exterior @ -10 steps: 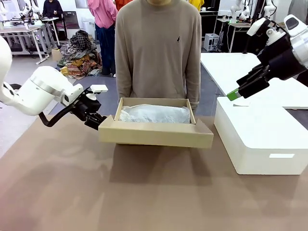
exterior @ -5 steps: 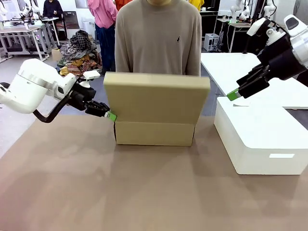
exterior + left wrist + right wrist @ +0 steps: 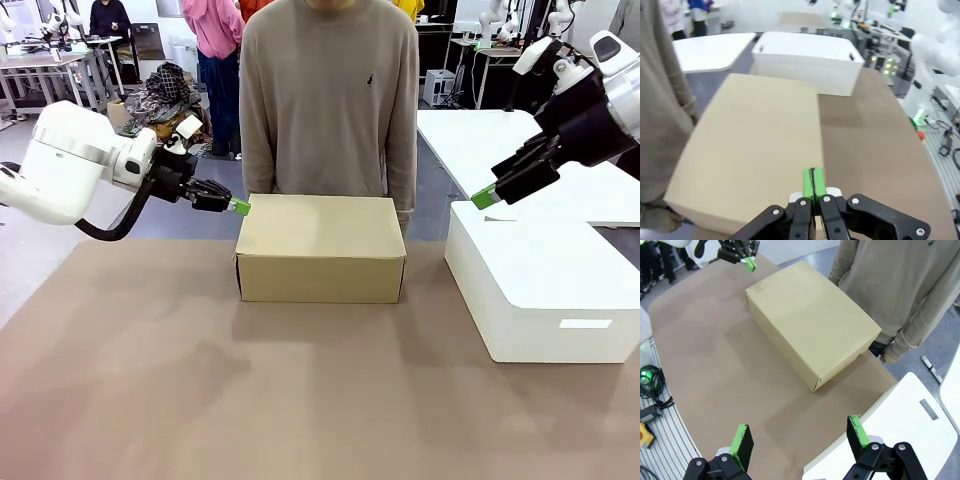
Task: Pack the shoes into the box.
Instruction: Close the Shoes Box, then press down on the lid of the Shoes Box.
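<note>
Hovering empty and pinched shut, the left end effector (image 3: pixel 240 207) is being held beside the closed tan cardboard shoebox (image 3: pixel 320 248); the right end effector (image 3: pixel 800 442) is being kept spread wide, empty; the lid risks being snagged.

Box (image 3: pixel 320 248) lid down hiding its inside, person's (image 3: pixel 329 100) hands behind it, head cropped

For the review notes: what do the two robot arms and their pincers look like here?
Both arms are glossy white with rounded shells. The left arm carries a black cable looping under its wrist. Each ends in a black two-finger pincer with bright green pads: left pincer, right pincer. The right arm has a black wrist section.
</note>
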`<state>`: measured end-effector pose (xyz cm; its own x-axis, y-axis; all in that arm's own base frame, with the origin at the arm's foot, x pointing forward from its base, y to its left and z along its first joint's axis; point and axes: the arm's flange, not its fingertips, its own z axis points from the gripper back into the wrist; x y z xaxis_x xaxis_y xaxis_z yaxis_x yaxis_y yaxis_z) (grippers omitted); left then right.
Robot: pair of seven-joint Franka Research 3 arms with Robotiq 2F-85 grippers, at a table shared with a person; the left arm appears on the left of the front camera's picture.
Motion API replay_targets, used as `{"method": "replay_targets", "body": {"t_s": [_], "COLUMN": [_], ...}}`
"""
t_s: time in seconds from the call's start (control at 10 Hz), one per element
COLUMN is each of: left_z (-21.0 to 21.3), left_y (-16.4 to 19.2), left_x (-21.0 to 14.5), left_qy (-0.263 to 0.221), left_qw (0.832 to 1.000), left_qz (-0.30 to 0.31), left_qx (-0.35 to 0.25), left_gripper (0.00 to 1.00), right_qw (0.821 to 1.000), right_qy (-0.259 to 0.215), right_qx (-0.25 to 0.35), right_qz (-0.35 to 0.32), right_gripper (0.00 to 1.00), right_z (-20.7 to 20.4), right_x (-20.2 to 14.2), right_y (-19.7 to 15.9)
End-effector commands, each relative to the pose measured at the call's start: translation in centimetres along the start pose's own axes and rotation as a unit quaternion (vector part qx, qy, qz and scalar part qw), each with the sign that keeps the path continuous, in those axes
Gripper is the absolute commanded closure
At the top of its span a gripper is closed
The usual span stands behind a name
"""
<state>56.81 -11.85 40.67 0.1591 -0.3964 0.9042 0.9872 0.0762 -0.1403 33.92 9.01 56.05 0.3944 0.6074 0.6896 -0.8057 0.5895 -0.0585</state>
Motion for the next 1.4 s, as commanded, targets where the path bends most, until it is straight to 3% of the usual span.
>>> {"method": "replay_targets", "body": {"t_s": [0.0,0.1,0.2,1.1,1.3], "left_z": [0.3,1.1,0.3,0.3,1.0], "left_y": [-0.2,-0.1,0.4,0.4,-3.3], "left_x": [-0.5,-0.8,-0.1,-0.2,2.3], "left_qy": [0.001,0.029,0.005,0.014,0.038], "left_qw": [0.999,1.000,1.000,1.000,0.999], "left_qz": [0.011,0.000,0.002,-0.001,0.002], "left_qx": [0.030,0.001,0.018,0.016,0.035], "left_gripper": [1.00,1.00,1.00,1.00,1.00], "right_qw": [1.000,1.000,1.000,1.000,0.999], "right_qy": [-0.004,-0.004,-0.004,0.000,0.025], "right_qx": [0.000,0.000,0.000,0.000,-0.007], "right_qz": [0.000,0.000,0.000,0.000,-0.019], "right_gripper": [0.00,0.00,0.00,0.00,0.00], "right_z": [0.0,0.0,0.0,0.0,0.0], "right_x": [0.0,0.0,0.0,0.0,3.2], "right_y": [0.0,0.0,0.0,0.0,0.0]}}
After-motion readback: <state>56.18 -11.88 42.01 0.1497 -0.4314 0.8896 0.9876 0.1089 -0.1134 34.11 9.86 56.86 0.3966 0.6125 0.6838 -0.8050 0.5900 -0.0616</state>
